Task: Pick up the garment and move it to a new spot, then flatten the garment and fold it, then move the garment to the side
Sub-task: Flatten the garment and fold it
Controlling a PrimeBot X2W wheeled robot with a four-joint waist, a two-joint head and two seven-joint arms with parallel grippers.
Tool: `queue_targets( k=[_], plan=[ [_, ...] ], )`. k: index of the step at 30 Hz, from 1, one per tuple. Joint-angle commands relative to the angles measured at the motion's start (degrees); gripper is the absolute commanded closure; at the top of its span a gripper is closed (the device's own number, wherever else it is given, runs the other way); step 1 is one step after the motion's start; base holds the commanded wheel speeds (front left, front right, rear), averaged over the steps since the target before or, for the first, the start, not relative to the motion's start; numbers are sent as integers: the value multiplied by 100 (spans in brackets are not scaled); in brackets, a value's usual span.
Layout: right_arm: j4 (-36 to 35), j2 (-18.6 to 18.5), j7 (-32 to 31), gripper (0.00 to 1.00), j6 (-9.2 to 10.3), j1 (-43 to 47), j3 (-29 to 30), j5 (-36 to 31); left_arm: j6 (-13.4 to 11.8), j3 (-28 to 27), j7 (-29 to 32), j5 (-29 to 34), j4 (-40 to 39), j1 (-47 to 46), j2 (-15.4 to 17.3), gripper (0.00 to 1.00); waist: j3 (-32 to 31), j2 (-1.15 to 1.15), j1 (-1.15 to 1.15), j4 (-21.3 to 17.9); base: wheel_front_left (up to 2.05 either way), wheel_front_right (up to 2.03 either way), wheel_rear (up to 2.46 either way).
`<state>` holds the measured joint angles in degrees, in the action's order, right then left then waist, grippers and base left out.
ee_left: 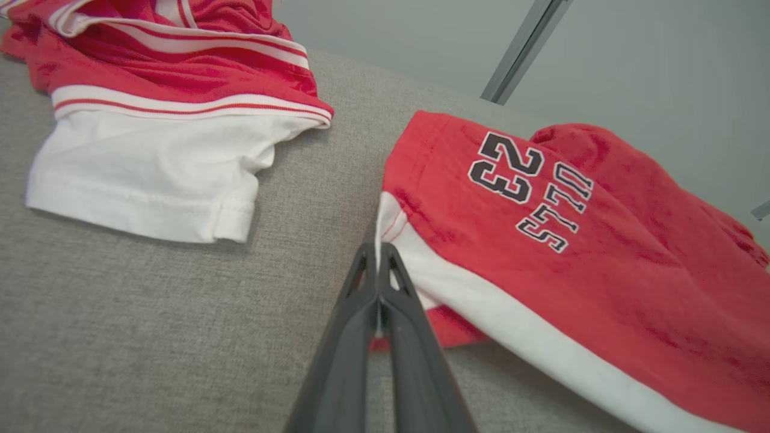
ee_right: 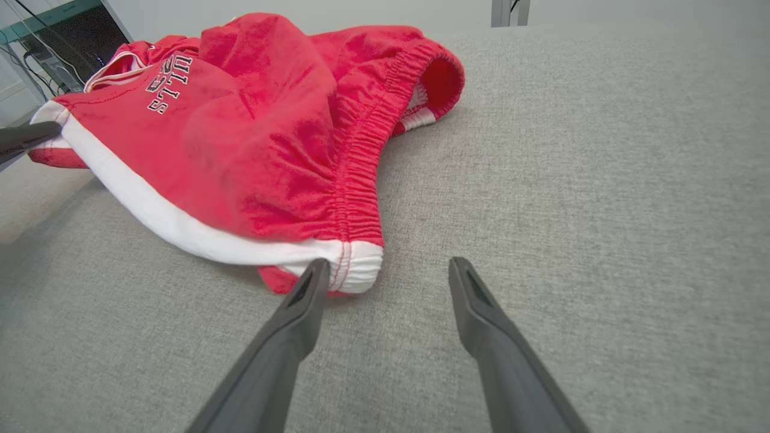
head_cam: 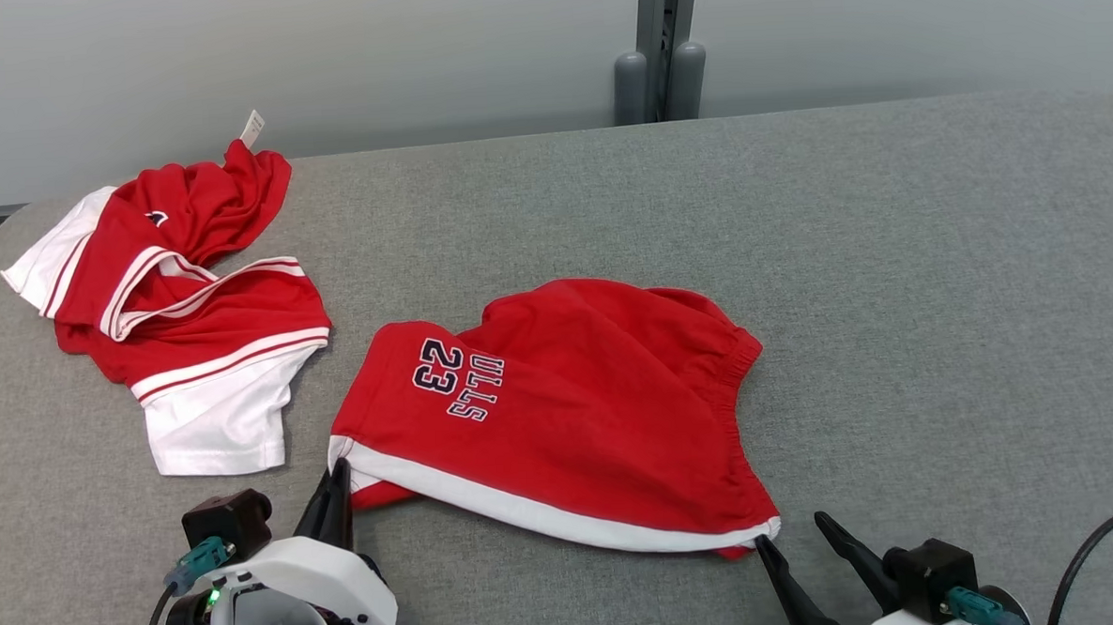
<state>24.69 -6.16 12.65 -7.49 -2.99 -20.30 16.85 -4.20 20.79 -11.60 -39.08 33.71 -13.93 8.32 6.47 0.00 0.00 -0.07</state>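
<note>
Red fleece shorts with a white hem and a navy 23 print lie in the middle of the grey fabric tabletop, elastic waistband toward the right. The left gripper is at the near-left hem corner, jaws pinched tight on that white edge. The right gripper sits at the near-right corner, jaws wide, 1 finger touching the hem, the other over bare tabletop. Off to the left, near the shorts, lies a crumpled red-and-white jersey.

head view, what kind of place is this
Likely a lab or test room: a grey cloth-covered table, red shorts and a shirt laid out, plain pale wall panels behind.
</note>
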Motion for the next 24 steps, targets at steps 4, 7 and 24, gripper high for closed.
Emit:
queue_targets(
  k=[4, 7, 24],
  plan=[
    [169, -48, 81, 0, -1, -216, -186, 166, -87, -40, 8, -55, -28, 51, 70, 100, 24, 0, 0, 45, 0, 0, 0],
    [268, -77, 105, 0, -1, -315, -344, 268, -99, -46, 17, -77, -4, 66, 86, 100, 33, 0, 0, 65, 0, 0, 0],
    [612, -303, 184, 82, -1, -787, -1222, 894, -90, -6, -42, -130, 107, -1, 99, 100, 17, 0, 0, 129, 0, 0, 0]
  ],
)
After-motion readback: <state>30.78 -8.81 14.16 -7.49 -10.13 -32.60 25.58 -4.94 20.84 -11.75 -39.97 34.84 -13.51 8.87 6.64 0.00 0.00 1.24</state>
